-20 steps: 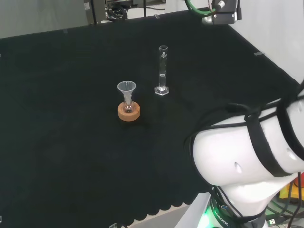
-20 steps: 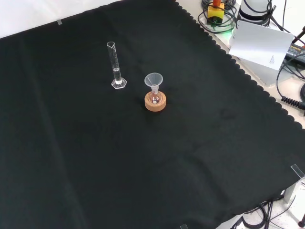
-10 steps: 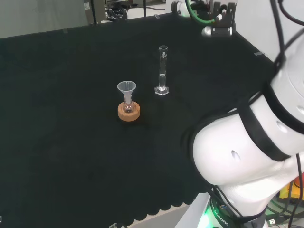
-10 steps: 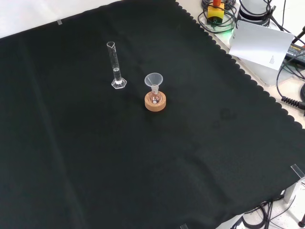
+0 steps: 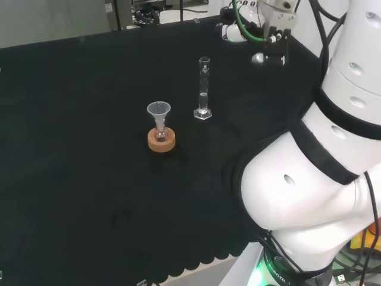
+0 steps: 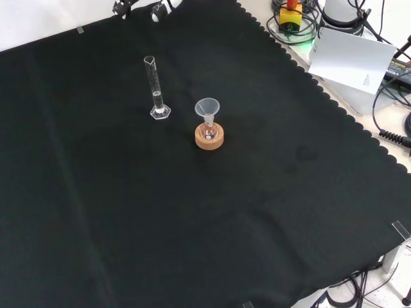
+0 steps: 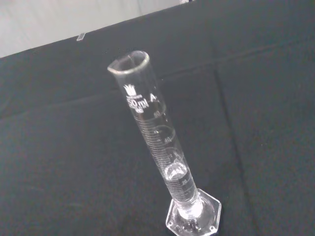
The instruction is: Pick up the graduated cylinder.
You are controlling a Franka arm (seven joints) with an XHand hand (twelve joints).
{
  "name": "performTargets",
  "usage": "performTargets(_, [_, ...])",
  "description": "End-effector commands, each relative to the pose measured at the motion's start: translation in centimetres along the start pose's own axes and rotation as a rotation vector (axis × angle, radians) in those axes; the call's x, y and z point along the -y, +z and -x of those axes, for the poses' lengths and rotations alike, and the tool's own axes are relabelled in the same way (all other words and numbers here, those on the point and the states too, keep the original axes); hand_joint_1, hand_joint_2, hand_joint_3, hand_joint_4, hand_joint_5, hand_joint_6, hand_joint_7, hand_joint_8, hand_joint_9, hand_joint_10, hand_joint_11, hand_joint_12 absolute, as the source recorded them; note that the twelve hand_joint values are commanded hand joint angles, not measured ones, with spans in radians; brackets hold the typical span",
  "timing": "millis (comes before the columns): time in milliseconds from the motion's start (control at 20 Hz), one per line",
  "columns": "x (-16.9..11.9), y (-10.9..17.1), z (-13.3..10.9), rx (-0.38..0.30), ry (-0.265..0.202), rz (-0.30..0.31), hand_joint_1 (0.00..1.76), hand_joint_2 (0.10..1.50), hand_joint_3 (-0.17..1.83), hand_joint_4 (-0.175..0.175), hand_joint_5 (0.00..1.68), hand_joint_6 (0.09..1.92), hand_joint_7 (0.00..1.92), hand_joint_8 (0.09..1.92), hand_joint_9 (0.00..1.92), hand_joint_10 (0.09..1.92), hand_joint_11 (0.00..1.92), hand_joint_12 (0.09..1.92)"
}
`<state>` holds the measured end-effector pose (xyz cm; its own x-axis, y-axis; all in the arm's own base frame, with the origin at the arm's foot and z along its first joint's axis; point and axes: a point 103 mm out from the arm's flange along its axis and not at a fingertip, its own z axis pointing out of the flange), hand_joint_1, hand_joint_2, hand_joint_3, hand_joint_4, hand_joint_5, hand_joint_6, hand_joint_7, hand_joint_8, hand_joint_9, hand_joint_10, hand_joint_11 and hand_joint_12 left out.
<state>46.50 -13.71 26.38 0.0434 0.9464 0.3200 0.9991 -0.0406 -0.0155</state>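
The graduated cylinder (image 5: pixel 204 88) is a tall, narrow clear glass tube on a hexagonal foot. It stands upright on the black cloth (image 5: pixel 71 179) and seems to hold a little clear liquid near its bottom. In the front view the cylinder (image 6: pixel 155 88) stands left of the centre. The wrist view looks down on the cylinder (image 7: pixel 160 145) from close by, with printed marks on its wall. The hand (image 5: pixel 269 37) hangs above the cloth's far right in the head view, well apart from the cylinder. In the front view part of the hand (image 6: pixel 140 6) shows at the top edge, beyond the cylinder.
A clear funnel (image 5: pixel 158 111) sits in a small flask on a cork ring (image 5: pixel 161 141), just left of the cylinder in the head view. In the front view the cork ring (image 6: pixel 209 138) is to the cylinder's right. The arm's white links (image 5: pixel 309 179) fill the head view's right.
The arm has swung upright and the hand has come down into the head view's top right and the front view's top edge. Cylinder and funnel have not moved.
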Motion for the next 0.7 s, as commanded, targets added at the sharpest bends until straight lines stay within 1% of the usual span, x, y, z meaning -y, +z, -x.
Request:
performTargets(50, [-1.8,2.8,2.5,-0.078,-0.029,0.013,0.37,1.24,-0.01,-0.059,0.38,0.09,0.17,0.67,0.39,0.66,0.17,1.38])
performTargets(100, [-1.8,3.3,2.7,-0.096,-0.028,0.010,0.37,1.23,-0.01,-0.059,0.38,0.09,0.16,0.67,0.39,0.66,0.16,1.38])
performTargets(200, [-1.9,4.3,3.2,-0.155,-0.028,0.007,0.37,1.23,-0.01,-0.059,0.38,0.09,0.16,0.66,0.38,0.66,0.15,1.38])
performTargets(350, [-1.9,5.3,3.6,-0.187,-0.042,0.014,0.37,1.23,-0.02,-0.058,0.39,0.09,0.15,0.66,0.37,0.67,0.13,1.39])
performTargets(500, [-2.1,6.1,3.9,-0.194,-0.054,0.008,0.38,1.22,-0.02,-0.058,0.39,0.09,0.15,0.67,0.36,0.68,0.12,1.40])
performTargets(700, [-2.1,7.1,4.5,-0.194,-0.056,-0.001,0.39,1.22,-0.02,-0.058,0.39,0.09,0.15,0.67,0.36,0.68,0.12,1.40])
